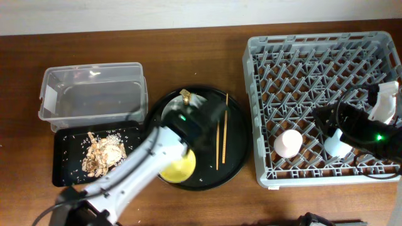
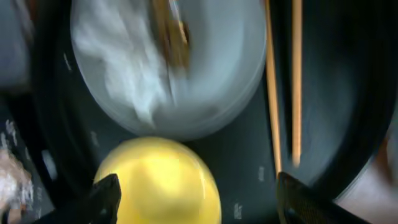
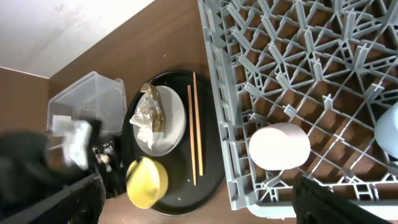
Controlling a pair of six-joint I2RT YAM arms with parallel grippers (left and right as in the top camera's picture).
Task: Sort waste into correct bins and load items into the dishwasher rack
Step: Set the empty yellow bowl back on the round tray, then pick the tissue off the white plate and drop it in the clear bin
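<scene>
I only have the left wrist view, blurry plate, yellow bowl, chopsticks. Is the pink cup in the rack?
Observer: Yes, the pink cup stands in the rack, near its front left corner.
Operator: And the blue one?
Observer: The blue cup is in the rack too, to the right of the pink one.
Operator: Is the right end effector holding anything?
Observer: No, the right end effector is open above the rack, with nothing between its fingers.
</scene>
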